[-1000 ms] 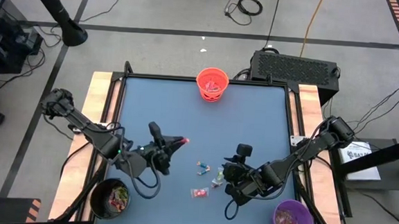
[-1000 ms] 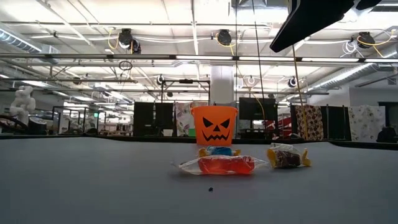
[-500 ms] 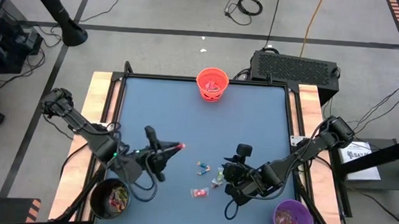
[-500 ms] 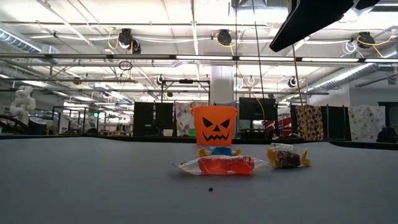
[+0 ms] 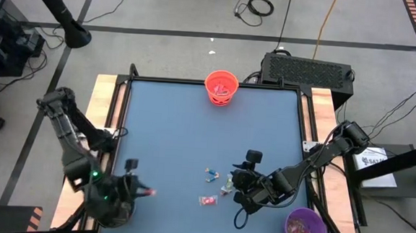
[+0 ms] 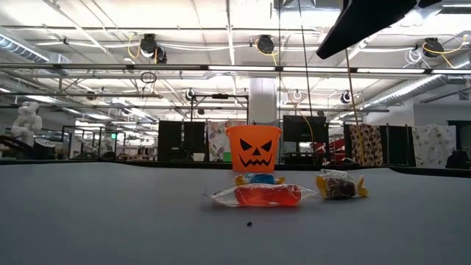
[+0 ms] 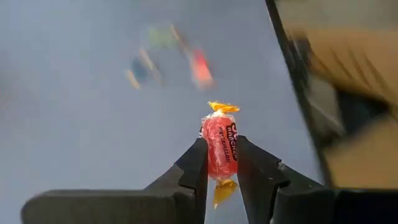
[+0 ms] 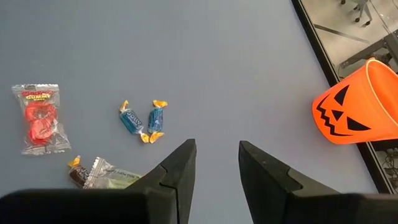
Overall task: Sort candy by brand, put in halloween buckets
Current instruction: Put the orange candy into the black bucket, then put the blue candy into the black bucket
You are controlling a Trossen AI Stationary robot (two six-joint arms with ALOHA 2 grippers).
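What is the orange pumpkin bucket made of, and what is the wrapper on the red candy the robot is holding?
The orange pumpkin bucket looks like smooth moulded plastic: thin even wall, uniform colour, printed black face. The red candy, pinched in the left gripper jaws, seems wrapped in thin plastic film, probably cellophane: it has printed lettering and crinkled, twisted yellow ends. Whether the film is glossy is hard to tell.

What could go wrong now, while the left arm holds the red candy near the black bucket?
1. The left pincer grips the red candy only at its lower half, so it might slip out early.
2. The black bucket is mostly hidden under the arm in the high view, so a drop could miss its rim.
3. The right pincer waits open near the blue candies and could nudge them.
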